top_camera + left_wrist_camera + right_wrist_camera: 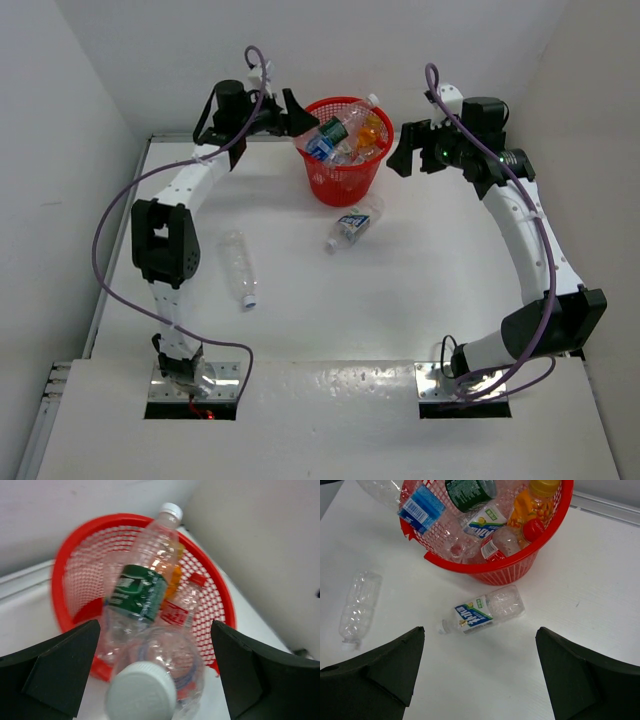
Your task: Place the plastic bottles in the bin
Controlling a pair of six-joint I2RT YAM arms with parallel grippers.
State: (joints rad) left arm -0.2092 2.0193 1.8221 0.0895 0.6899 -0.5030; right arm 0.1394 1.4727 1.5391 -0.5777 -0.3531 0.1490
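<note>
Bottles fill much of the red mesh bin (345, 182), which stands at the far middle of the white table (400, 295). Inside it, a green-labelled bottle (137, 592) leans upward with its white cap past the rim. An orange bottle (535, 505) and a red-capped bottle (507, 539) lie beside it against the right wall. A blue-labelled bottle (422, 507) lies across the rim on the bin's left side, partly overhanging it.

The left gripper (155, 630) hangs over that left rim, its jaws spread wide. The blue-labelled bottle's white cap sits below and between the fingers, with clear gaps on both sides, so nothing is grasped.

The right gripper (480, 630) hovers to the right of the bin, above the table, also spread wide and holding nothing.

Two bottles lie on the table outside the bin. A clear bottle with a green-and-white label (485, 611) rests on its side just in front of the bin's base. An unlabelled clear bottle (359, 605) lies well apart, toward the left arm.
</note>
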